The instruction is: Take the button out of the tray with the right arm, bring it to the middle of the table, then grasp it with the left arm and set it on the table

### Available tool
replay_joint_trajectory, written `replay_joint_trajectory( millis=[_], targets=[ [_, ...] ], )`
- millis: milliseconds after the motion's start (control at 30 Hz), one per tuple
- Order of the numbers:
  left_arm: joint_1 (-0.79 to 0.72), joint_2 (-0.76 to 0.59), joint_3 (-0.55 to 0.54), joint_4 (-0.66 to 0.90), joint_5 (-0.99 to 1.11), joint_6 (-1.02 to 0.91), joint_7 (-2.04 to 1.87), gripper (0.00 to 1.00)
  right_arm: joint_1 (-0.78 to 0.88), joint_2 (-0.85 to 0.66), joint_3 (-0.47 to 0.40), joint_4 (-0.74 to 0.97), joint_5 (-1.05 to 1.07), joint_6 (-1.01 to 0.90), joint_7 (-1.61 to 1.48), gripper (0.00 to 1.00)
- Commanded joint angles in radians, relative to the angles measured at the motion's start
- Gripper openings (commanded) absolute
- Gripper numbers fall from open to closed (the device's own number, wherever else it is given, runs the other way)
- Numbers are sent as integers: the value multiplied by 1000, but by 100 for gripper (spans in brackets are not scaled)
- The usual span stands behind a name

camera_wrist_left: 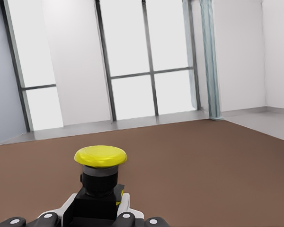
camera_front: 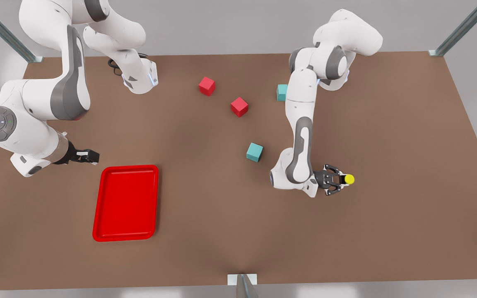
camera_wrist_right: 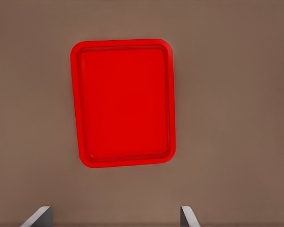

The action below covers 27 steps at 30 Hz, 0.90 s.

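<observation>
Pinching the button [camera_front: 348, 179] right of the table's [camera_front: 222, 248] middle, our left gripper [camera_front: 339, 180] holds it; our right gripper [camera_front: 89, 157], fingers spread, waits beside the tray [camera_front: 125, 203].

Bright even light, soft faint shadows, sharp

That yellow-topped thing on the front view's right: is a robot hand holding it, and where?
Yes. The left gripper holds the button by its dark body, the yellow cap sticking out. The right gripper holds nothing.
</observation>
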Motion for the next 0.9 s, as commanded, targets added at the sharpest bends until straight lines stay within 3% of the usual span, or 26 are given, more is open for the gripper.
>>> replay_joint_trajectory(
  millis=[0, 167, 200, 233, 267, 867],
  targets=[
    [0, 18, 1, 0, 19, -8, -743, 47, 0, -1, -1, 0, -1, 0, -6, 100],
    [13, 35, -9, 0, 48, 21, -763, 47, 0, -1, -1, 0, -1, 0, -4, 100],
    [13, 38, -9, 2, 48, 21, -761, 52, 2, -1, 0, 0, -1, 0, -4, 100],
    [13, 38, -12, 0, 51, 23, -761, 65, 2, -1, -1, 0, -1, 0, -6, 100],
    [13, 38, -21, 0, 66, 25, -760, 100, 2, -1, 0, 0, -1, 0, -4, 100],
    [11, 33, -19, 7, 115, 37, -752, 100, 3, -1, -1, 0, 1, 0, -4, 100]
  ],
)
